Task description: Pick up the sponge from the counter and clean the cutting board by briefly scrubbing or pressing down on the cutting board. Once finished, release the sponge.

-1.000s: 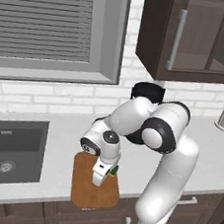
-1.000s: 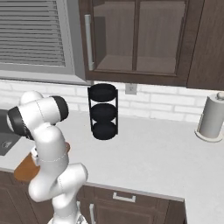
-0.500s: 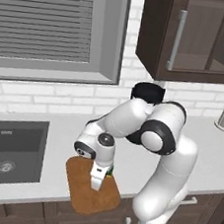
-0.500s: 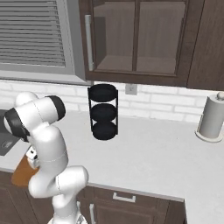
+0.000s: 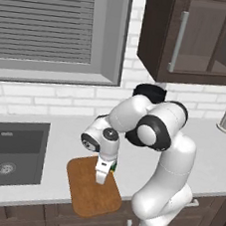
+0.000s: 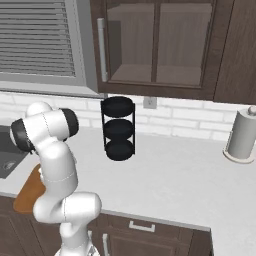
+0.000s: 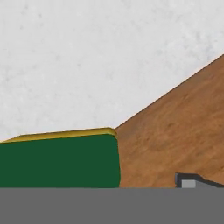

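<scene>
The brown cutting board [image 5: 91, 195] lies on the light counter [image 5: 56, 138] near its front edge, right of the sink. My gripper [image 5: 102, 178] points down just over the board's far right part, jaws open. The sponge [image 7: 57, 161], dark green over yellow, fills the lower left of the hand view, at the board's [image 7: 175, 135] edge where it meets the counter [image 7: 87, 61]. One dark fingertip [image 7: 191, 181] stands clear to the sponge's right, not touching it. A sliver of the sponge [image 5: 114, 166] peeks out beside the hand. From the right side, my arm hides all but a corner of the board [image 6: 26, 197].
A dark sink basin [image 5: 10, 152] sits left of the board. A black three-tier rack [image 6: 118, 128] stands at the back wall and a paper towel roll [image 6: 242, 135] at the far right. Wall cabinets hang above. The counter's front edge runs under the board's near end.
The jaws, shut on the sponge in the earlier frames, now stand open and the sponge is let go. The hand stayed over the board.
</scene>
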Available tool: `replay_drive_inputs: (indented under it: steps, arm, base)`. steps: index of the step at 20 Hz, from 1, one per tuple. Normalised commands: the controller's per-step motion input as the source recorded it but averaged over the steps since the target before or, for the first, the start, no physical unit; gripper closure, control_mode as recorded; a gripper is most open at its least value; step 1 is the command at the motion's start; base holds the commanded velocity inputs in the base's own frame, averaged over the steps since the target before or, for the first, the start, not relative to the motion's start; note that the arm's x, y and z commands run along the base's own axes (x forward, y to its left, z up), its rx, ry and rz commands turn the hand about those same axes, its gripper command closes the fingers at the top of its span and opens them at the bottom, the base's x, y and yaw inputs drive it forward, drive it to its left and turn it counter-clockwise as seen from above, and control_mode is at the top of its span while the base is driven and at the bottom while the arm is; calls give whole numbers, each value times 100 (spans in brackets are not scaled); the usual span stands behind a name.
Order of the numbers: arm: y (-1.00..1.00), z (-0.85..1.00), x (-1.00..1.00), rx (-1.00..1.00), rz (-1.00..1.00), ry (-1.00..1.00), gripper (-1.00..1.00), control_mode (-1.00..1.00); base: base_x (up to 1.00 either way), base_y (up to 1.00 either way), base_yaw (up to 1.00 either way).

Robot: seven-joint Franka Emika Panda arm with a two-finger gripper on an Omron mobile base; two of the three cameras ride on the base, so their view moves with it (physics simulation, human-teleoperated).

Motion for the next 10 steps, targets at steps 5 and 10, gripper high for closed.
replay_drive_inputs:
  steps: [5, 10]
  arm:
    - [-2, -100, 100, -16, -55, -13, 100, -100]
    - [-25, -93, 84, -5, -70, -1, 100, -100]
  base:
    - [0, 0, 0]
    - [0, 0, 0]
